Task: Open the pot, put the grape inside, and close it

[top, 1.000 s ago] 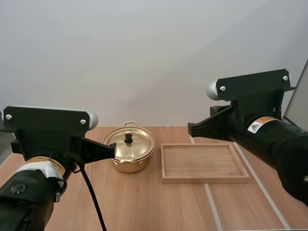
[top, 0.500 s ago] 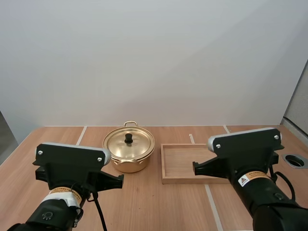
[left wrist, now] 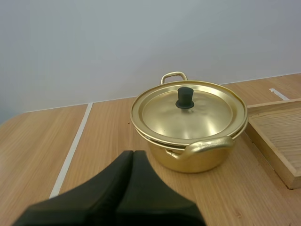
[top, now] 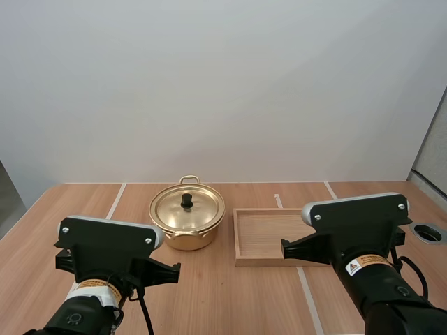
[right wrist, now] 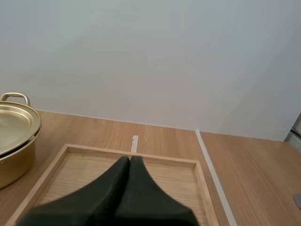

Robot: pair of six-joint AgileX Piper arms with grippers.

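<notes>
The lid [left wrist: 188, 113] sits squarely on the pot [top: 187, 222], so the pot's inside is hidden. In the high view the right arm [top: 360, 241] covers the near right corner of the tray [top: 269, 234]. In the right wrist view the pot is cut off at the frame's edge, with just one side and its loop handle showing. The near rim of the tray is cut off there by the frame's bottom edge. In the left wrist view the tray is likewise cut off, with a single corner beside the pot.

The left fingers [left wrist: 129, 157] are pressed together into one dark wedge, holding nothing. They point at the pot, which stands on the surface [top: 223, 293] just ahead of the tips and apart from them. The right fingers are also pressed together and hold nothing. They point over the tray's floor, with the pot off to one side, beside the tray's edge.

The pot is round, shallow and of shiny golden metal. Its slightly domed lid carries a small black knob [left wrist: 185, 97] at the centre. A curved handle [left wrist: 207, 146] juts from the near wall, and a second handle [left wrist: 173, 75] rises behind. The tray is a rectangle of pale wood with a low raised rim and visible grain. The surface is wood-patterned and crossed by thin pale lines.
</notes>
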